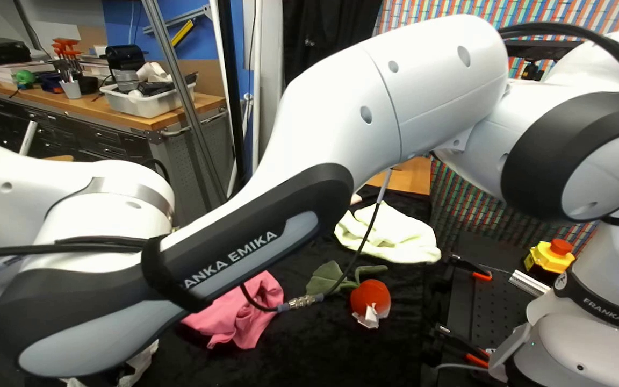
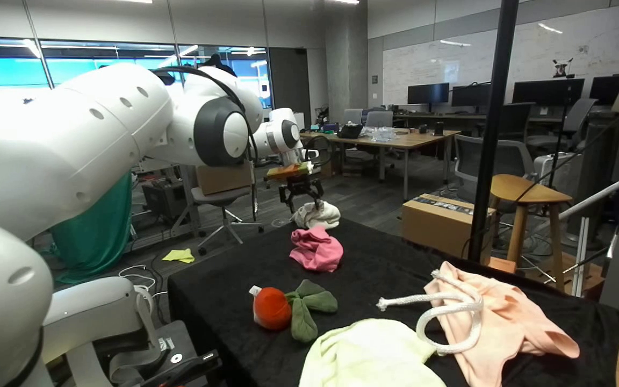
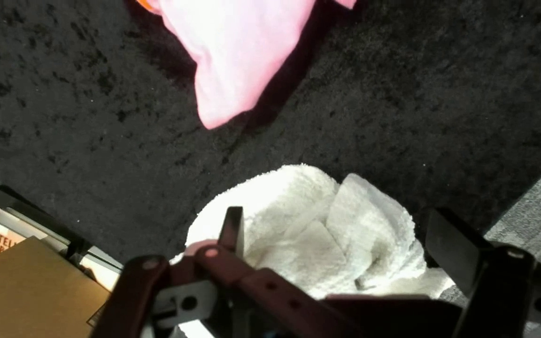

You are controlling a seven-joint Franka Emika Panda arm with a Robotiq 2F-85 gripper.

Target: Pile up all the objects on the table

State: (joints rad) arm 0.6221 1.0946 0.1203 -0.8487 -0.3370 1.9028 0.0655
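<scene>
My gripper (image 2: pixel 305 207) is open at the far end of the black-covered table, low over a crumpled white cloth (image 2: pixel 323 216). In the wrist view, the spread fingers (image 3: pixel 338 220) stand on either side of the white cloth (image 3: pixel 298 234), without closing on it. A pink cloth (image 2: pixel 317 250) lies close by and also shows in the wrist view (image 3: pixel 247 47). A red-orange plush with green leaves (image 2: pixel 272 308), a pale yellow cloth (image 2: pixel 368 357) and a peach cloth (image 2: pixel 513 317) under a white rope (image 2: pixel 454 307) lie farther off. The arm hides most of the white cloth (image 1: pixel 140 366) in an exterior view.
The black table (image 2: pixel 390 269) has its edge just beyond the white cloth. A cardboard box (image 2: pixel 438 228), a wooden stool (image 2: pixel 527 189) and a black pole (image 2: pixel 492 129) stand beside it. A box with books (image 3: pixel 31 286) shows in the wrist view. A red emergency button (image 1: pixel 561 247) sits by the base.
</scene>
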